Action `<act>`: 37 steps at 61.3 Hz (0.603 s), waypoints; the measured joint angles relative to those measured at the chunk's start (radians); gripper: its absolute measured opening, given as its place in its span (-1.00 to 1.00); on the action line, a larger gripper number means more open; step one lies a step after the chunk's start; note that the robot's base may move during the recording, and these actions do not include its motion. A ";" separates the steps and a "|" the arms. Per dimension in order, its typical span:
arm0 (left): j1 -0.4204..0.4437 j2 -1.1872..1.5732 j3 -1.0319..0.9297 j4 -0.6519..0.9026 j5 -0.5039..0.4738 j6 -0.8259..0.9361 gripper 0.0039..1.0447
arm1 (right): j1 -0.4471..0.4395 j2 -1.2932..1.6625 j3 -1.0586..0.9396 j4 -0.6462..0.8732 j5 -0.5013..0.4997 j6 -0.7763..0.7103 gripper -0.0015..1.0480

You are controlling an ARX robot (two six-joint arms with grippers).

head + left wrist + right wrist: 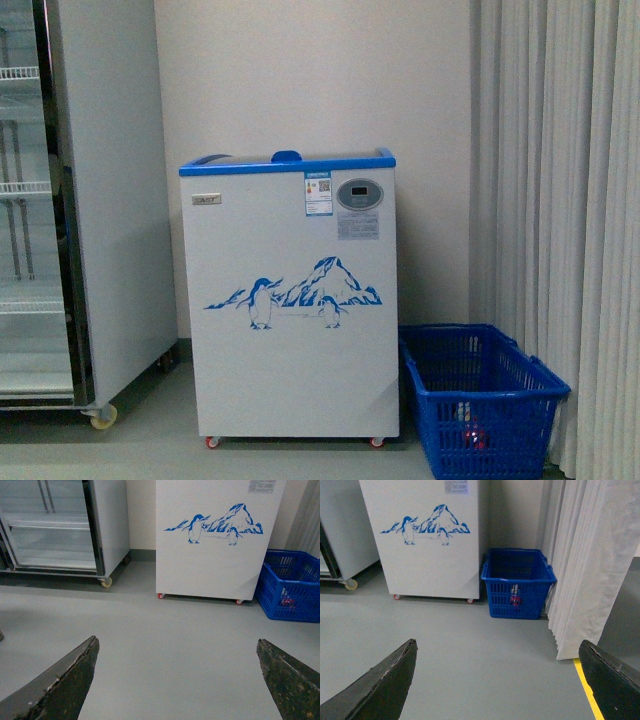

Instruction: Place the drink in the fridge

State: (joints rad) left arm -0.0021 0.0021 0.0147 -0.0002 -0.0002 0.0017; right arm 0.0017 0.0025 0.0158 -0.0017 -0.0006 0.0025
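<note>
My left gripper (177,640) and right gripper (497,641) stand wide open, empty. The chest fridge (290,330) looks closed; whatever I lower would hit its lid (230,159).

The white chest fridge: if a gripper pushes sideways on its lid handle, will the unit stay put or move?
It may roll: the fridge stands on small red castors on a smooth grey floor. Tipping seems unlikely, since the body is broad and boxy, probably heavy. The blue handle sits at the top rim, so any push acts high up.
</note>
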 joint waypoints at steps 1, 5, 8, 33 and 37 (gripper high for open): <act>0.000 0.000 0.000 0.000 0.000 0.000 0.85 | 0.000 0.000 0.000 0.000 0.000 0.000 0.85; 0.000 0.000 0.000 0.000 0.000 0.000 0.85 | 0.000 0.000 0.000 0.000 0.000 0.000 0.85; 0.000 0.000 0.000 0.000 0.000 0.000 0.85 | 0.000 0.000 0.000 0.000 0.000 0.000 0.85; 0.000 0.000 0.000 0.000 0.000 0.000 0.85 | 0.000 0.000 0.000 0.000 0.000 0.000 0.85; 0.000 0.000 0.000 0.000 0.000 0.000 0.85 | 0.000 0.000 0.000 0.000 0.000 0.000 0.85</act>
State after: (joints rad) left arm -0.0021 0.0021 0.0147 -0.0002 -0.0002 0.0017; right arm 0.0017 0.0029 0.0158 -0.0017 -0.0010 0.0025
